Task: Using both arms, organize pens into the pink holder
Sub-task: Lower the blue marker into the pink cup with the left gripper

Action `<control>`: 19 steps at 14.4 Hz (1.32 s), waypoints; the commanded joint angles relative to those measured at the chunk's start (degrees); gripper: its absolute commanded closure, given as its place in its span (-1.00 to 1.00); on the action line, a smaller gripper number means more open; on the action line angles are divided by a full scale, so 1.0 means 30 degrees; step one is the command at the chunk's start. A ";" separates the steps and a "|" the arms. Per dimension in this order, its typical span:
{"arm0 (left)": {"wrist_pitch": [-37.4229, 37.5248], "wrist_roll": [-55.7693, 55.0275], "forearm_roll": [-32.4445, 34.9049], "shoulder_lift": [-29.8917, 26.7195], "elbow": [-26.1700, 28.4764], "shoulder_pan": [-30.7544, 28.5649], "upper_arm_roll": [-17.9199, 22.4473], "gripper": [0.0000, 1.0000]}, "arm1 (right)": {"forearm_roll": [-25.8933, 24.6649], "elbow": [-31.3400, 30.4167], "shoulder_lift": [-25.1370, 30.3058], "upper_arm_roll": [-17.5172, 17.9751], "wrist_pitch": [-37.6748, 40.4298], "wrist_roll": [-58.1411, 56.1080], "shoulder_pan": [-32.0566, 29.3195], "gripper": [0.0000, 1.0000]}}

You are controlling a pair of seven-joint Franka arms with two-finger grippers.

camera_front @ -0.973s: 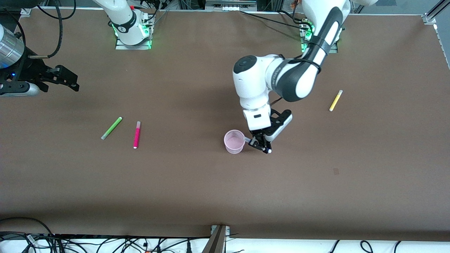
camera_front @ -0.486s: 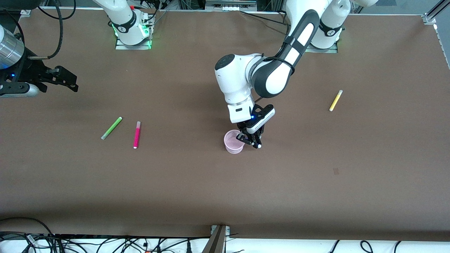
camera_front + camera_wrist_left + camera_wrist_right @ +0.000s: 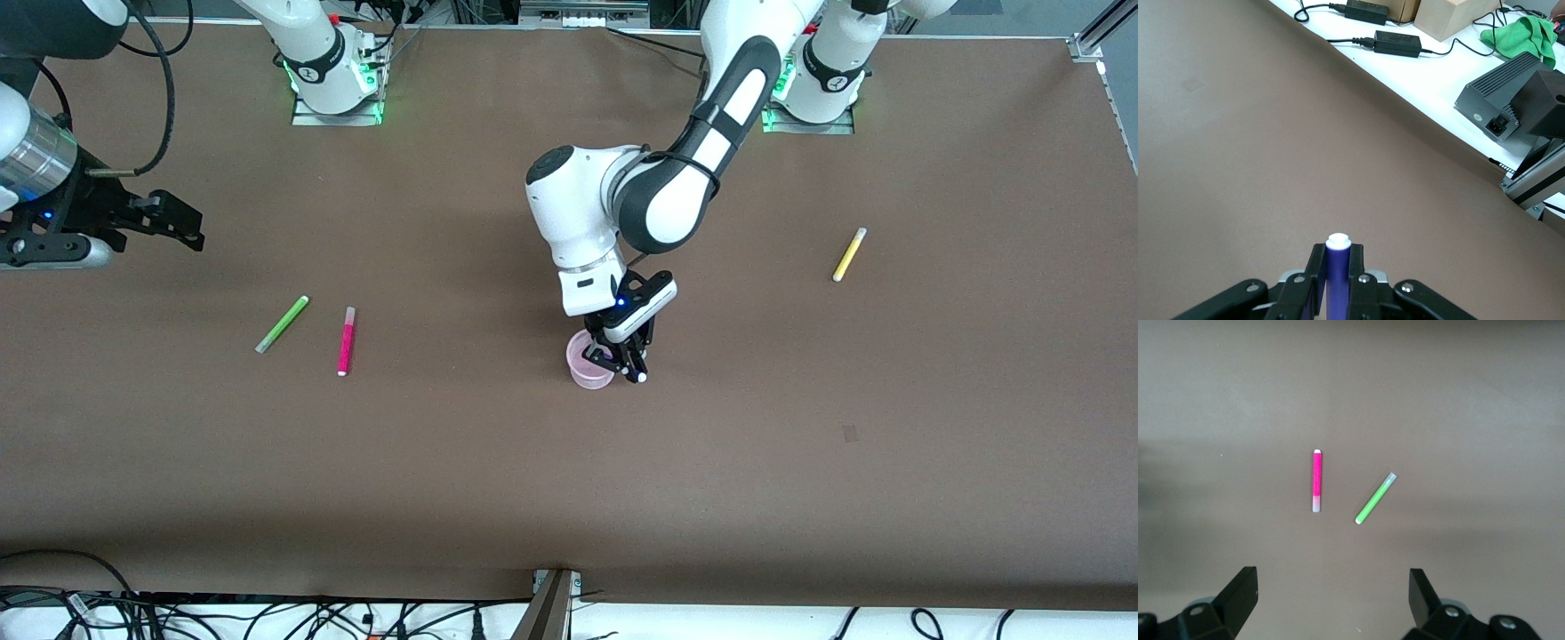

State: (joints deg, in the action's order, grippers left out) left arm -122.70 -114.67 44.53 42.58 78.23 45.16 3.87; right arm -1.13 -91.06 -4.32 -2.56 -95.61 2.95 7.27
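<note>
Mid-counter, the left gripper [image 3: 620,357] hovers over the small round pale pink plastic holder [image 3: 589,369], clamped on the dark purple pen [image 3: 1336,273]. The right gripper [image 3: 1331,597] waits wide open, empty, above the lime green marker pen [image 3: 282,324] and magenta pink marker pen [image 3: 345,340] toward the right arm's edge. The yellow marker pen [image 3: 848,254] lies near the left arm's edge. None looks stowed yet.

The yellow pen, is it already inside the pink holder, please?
No, the yellow pen lies on the table, apart from the pink holder.
</note>
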 commanded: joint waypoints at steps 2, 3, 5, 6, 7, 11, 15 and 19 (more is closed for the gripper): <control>0.0411 -0.0566 0.0479 0.0658 -0.0824 0.0709 0.0671 1.00 | -0.0153 0.0675 -0.0784 0.0035 0.0084 -0.0013 -0.0195 -1.00; 0.0411 -0.0566 0.0479 0.0746 -0.0824 0.0797 0.0700 1.00 | -0.0181 0.0762 -0.1221 0.0005 0.0142 -0.0102 -0.0196 -1.00; 0.0411 -0.0595 0.0479 0.0834 -0.0824 0.0944 0.0730 1.00 | -0.0531 0.0763 -0.1895 0.0034 -0.0120 -0.0074 -0.0021 -1.00; 0.0411 -0.0595 0.0479 0.0835 -0.0824 0.0973 0.0730 1.00 | -0.0648 0.0763 -0.2015 0.0034 -0.0151 -0.0132 -0.0020 -1.00; 0.0411 -0.0595 0.0479 0.0835 -0.0824 0.0974 0.0730 1.00 | -0.0563 0.0763 -0.2045 0.0063 -0.0151 -0.0133 -0.0078 -1.00; 0.0411 -0.1034 0.0479 0.0923 -0.0853 0.1032 0.0759 1.00 | -0.0417 0.0734 -0.3418 0.0122 -0.0006 -0.0074 0.0331 -1.00; 0.0411 -0.1064 0.0479 0.1157 -0.0882 0.1265 0.1080 1.00 | 0.0666 -0.0024 -0.4415 0.0122 -0.0850 0.0158 0.0302 -0.99; 0.0411 -0.1064 0.0479 0.1157 -0.0883 0.1325 0.1169 1.00 | 0.1575 -0.2922 -0.5704 0.0122 -0.5645 0.1010 0.0273 -0.99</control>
State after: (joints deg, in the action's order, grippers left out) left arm -122.65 -116.62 44.53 44.95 77.60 48.00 6.29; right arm 1.98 -95.54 -20.33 -2.06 -106.37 4.67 7.99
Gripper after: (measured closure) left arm 0.828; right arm 0.004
